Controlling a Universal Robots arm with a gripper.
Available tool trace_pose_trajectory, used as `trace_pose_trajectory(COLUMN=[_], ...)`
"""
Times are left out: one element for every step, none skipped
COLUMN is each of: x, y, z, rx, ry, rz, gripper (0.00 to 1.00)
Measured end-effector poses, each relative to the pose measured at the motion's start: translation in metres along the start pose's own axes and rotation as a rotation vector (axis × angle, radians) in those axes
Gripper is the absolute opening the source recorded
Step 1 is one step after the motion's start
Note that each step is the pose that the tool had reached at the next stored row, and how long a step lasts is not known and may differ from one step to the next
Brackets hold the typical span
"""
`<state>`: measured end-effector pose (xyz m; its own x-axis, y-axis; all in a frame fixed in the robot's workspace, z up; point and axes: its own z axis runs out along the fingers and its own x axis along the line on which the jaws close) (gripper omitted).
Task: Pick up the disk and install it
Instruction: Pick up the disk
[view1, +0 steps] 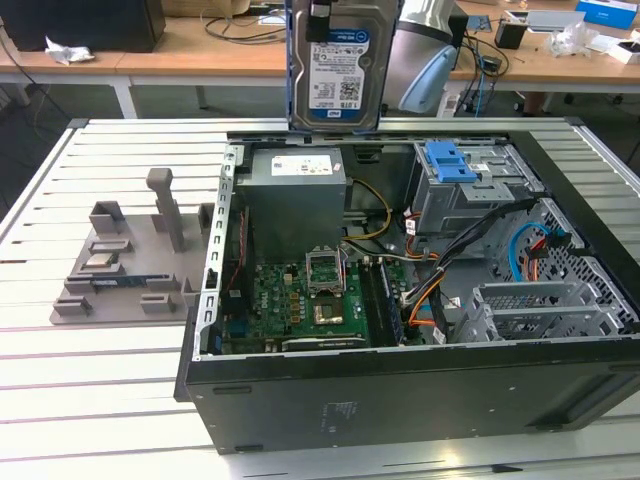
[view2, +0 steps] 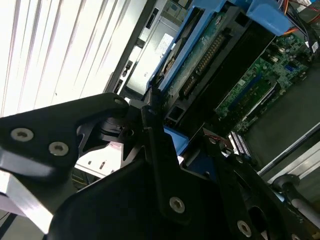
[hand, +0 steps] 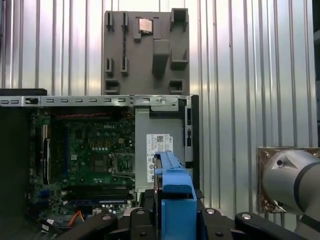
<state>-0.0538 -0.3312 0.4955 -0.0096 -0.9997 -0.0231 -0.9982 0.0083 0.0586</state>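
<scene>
The disk (view1: 340, 65) hangs upright in the air above the back edge of the open computer case, its white-and-blue label facing the exterior view. My gripper (hand: 175, 220) is shut on the disk. In the first wrist view the disk's blue bracket (hand: 174, 192) sticks out between the black fingers (hand: 137, 220). The second wrist view shows the disk's underside with its green circuit board (view2: 215, 55), edged in blue, beyond the finger linkage (view2: 155, 135). The grey arm (view1: 425, 50) stands just to the exterior view's right of the disk.
The open computer case (view1: 400, 400) lies on a slatted metal table (view1: 90, 400). Inside are a grey power supply (view1: 295, 190), a green motherboard (view1: 300, 300), cables and a drive cage with a blue latch (view1: 450, 160). A grey fixture plate (view1: 130, 260) sits at the exterior view's left.
</scene>
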Motion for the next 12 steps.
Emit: trace_pose_trajectory(x=[0.0017,0.0035,0.0061,0.0092,0.0122,0.0148,0.0168,0.0186,0.0208,0.0230,0.0251,0.0288], y=[-0.0002,-0.0004,-0.0008,-0.0013,-0.0018,-0.0022,-0.0025,-0.0028,-0.0031,-0.0034,-0.0036,-0.0041], z=[0.0000,0.0000,0.0000,-0.0001,-0.0001,-0.0002,-0.0002,-0.0002,-0.0002,-0.0003,-0.0003,-0.0004], rx=[0.0000,0.0000,0.0001,0.0001,0.0001,0.0000,0.0001,0.0001,0.0001,0.0000,0.0001,0.0000], ry=[0.0000,-0.0001,-0.0001,-0.0001,-0.0001,0.0000,-0.0001,-0.0001,-0.0001,0.0000,0.0000,0.0000], rz=[0.000,0.000,0.000,0.000,0.000,0.000,0.000,0.000,0.000,0.000,0.000,0.000], gripper=[0.37,0.37,0.37,0.37,0.37,0.37,0.37,0.37,0.37,0.37,0.37,0.37])
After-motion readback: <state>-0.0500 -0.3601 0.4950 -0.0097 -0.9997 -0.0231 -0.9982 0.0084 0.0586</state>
